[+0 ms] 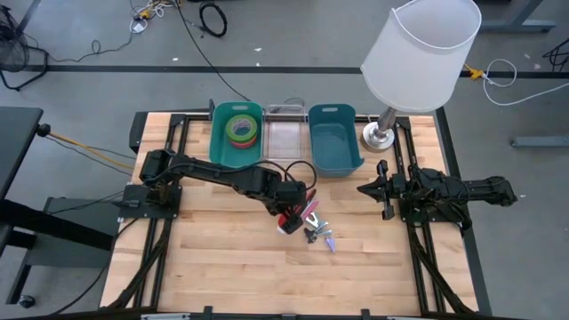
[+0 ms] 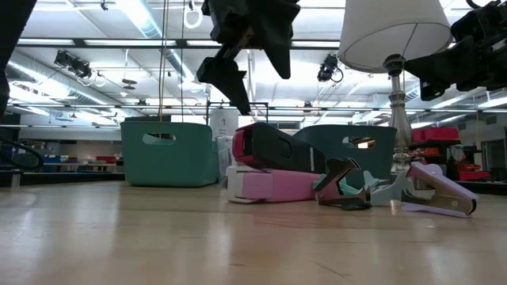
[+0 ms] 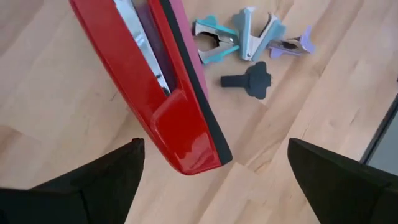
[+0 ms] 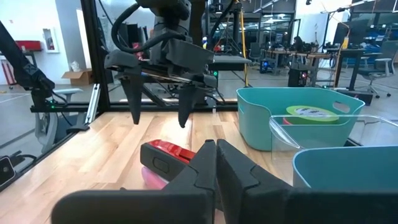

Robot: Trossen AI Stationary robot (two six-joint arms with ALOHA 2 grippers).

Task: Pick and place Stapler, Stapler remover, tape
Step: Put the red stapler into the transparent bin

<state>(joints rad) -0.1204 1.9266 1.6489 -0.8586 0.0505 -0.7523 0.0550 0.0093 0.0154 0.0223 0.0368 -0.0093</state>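
A red stapler [image 3: 163, 87] lies on the wooden table at mid-table, resting on a pink stapler [image 2: 269, 187]. My left gripper [image 3: 214, 180] hangs open just above the red stapler's near end, one finger on each side, touching nothing. Just right of the staplers lie several staple removers: a teal one [image 3: 211, 40], a pale blue one [image 3: 261, 32], a purple one [image 3: 296, 45] and a dark one [image 3: 251, 81]. Rolls of tape [image 1: 240, 130] lie in the green bin [image 1: 219, 151]. My right gripper [image 4: 216, 163] waits shut at the table's right.
A clear bin [image 1: 284, 140] and a teal bin [image 1: 334, 149] stand beside the green one along the far edge. A lamp with a white shade [image 1: 420, 49] stands at the far right. Bare wood stretches toward the near edge.
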